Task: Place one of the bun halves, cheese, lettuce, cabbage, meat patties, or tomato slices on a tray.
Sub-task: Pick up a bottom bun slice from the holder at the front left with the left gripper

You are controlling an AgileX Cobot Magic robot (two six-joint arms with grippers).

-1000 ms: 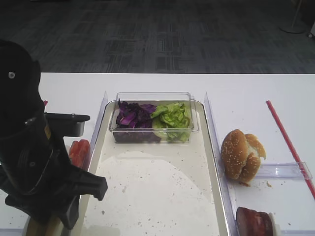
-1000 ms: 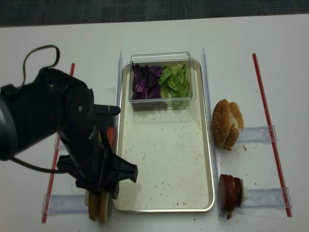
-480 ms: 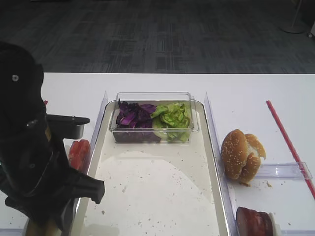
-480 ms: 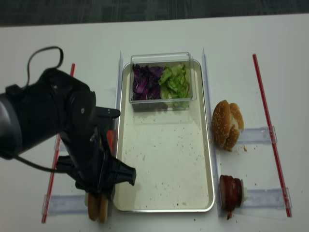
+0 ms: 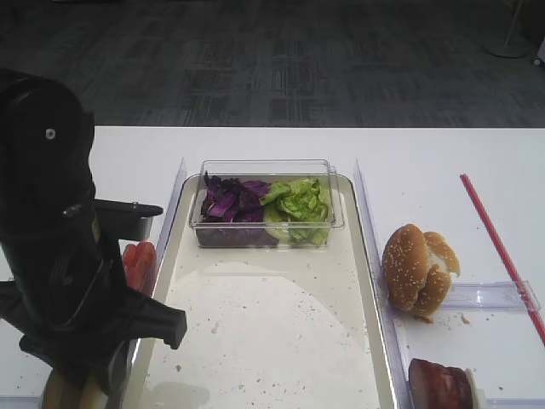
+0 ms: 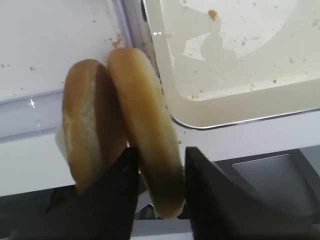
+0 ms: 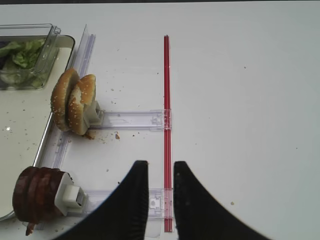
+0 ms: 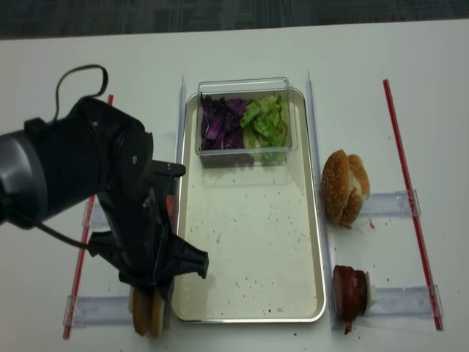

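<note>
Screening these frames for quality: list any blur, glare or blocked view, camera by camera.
Left wrist: the close bun half is soft, fingers dark and shadowed. Exterior high: the left arm blocks the left side; the tray shows a curved bright patch. Realsense: evenly lit. Right wrist: sharp, even white table.

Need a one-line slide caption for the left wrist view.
Left claw straddles one of the bun halves, standing on edge beside the tray corner.
</note>
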